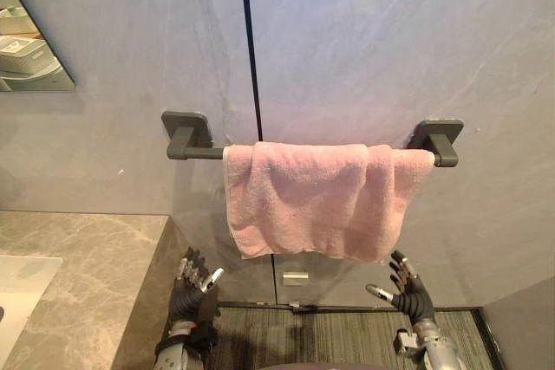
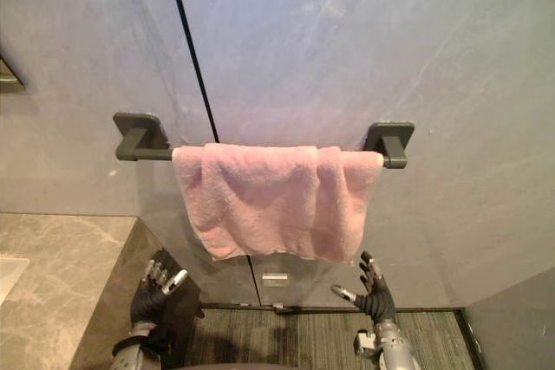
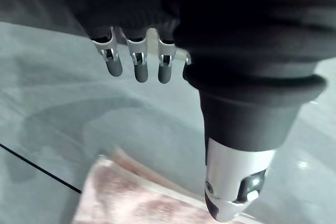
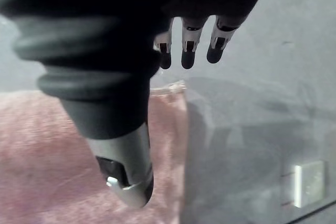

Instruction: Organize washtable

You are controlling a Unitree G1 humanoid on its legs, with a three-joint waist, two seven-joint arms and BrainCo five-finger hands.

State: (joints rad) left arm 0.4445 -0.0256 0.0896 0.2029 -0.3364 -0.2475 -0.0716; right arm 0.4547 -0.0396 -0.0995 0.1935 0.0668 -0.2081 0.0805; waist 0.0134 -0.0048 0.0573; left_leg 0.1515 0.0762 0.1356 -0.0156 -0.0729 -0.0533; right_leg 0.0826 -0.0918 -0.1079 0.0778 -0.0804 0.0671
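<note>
Far left and above the towel bar [image 1: 198, 153], a mirror [image 1: 26, 58] corner peeks in. Below the bar's left end runs the marble counter [image 1: 87, 257] with a pale basin [image 1: 17, 292] at its edge. Now the left hand [image 1: 186, 301]: it is raised below the bar's left bracket, beside the counter's side, fingers loosely spread and holding nothing. The pink towel [image 1: 312, 201] is draped over the bar, bunched toward the right bracket, leaving a short bare stretch of bar at the left. Under the bar's middle sits a small silver plate [image 1: 295, 278] on the wall, possibly a latch, hard to say. Below the right bracket the right hand [image 1: 414, 296] hovers with fingers spread, empty, just under the towel's lower corner without touching it.
</note>
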